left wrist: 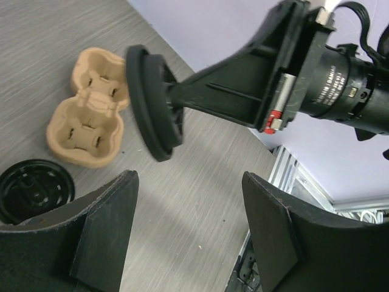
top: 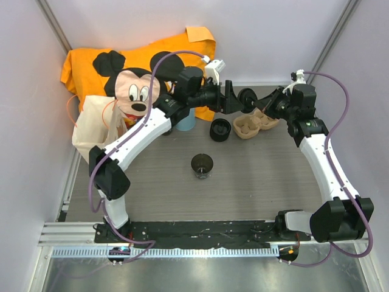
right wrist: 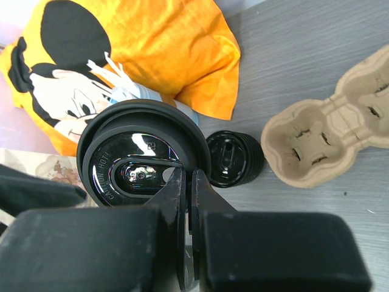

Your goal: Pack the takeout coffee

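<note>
The takeout coffee cup (top: 202,164), dark and translucent, stands upright and uncovered in the middle of the table, away from both grippers. Its round black lid (top: 246,97) (right wrist: 140,152) hangs on edge in the air at the back, with my right gripper (top: 254,100) (right wrist: 188,176) shut on the raised part of its top. My left gripper (top: 234,97) (left wrist: 191,207) faces the lid (left wrist: 149,100) from the left. It is open, with only bare table between its fingers.
A stack of black lids and a tan two-cup cardboard carrier (top: 255,123) (left wrist: 88,115) lie below the grippers. A blue cup (top: 185,120) of white sticks stands under the left arm. An orange Mickey bag (top: 85,64) and a cream cloth bag (top: 91,125) are at the back left.
</note>
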Tool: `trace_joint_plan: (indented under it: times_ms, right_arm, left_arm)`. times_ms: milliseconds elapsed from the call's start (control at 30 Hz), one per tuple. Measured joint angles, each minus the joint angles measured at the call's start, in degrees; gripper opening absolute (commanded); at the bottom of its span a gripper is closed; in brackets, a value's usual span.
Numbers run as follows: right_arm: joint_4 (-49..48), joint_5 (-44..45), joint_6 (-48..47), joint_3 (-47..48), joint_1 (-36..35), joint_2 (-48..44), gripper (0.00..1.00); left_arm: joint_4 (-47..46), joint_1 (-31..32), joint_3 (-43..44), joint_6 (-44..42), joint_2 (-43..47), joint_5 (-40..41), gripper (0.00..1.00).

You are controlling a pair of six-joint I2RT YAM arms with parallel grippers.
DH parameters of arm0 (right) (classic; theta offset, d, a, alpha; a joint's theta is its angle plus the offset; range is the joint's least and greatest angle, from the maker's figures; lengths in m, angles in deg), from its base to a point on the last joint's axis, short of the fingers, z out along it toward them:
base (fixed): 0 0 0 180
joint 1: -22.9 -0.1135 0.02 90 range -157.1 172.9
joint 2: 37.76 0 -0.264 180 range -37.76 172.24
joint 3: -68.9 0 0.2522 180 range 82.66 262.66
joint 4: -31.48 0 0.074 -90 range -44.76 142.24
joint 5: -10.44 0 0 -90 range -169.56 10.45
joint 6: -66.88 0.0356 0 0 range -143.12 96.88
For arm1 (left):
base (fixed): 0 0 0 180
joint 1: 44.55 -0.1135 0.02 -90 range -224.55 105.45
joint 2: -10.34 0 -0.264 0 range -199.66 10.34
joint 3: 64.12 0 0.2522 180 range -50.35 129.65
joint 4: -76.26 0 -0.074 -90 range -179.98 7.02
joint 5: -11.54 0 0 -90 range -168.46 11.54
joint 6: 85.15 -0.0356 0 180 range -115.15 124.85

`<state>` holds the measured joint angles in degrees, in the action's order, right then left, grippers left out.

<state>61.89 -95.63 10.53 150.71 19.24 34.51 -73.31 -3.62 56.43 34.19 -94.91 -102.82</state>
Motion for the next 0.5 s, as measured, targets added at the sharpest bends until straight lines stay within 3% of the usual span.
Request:
trace_joint_plan:
  times_ms: [500]
  right_arm:
    - [-1.3,-1.5,2.0,0.0,0.0,0.0,0.01]
  left_arm:
    - [3.1,2.4,3.0,-2.6,-6.8,3.7,0.73]
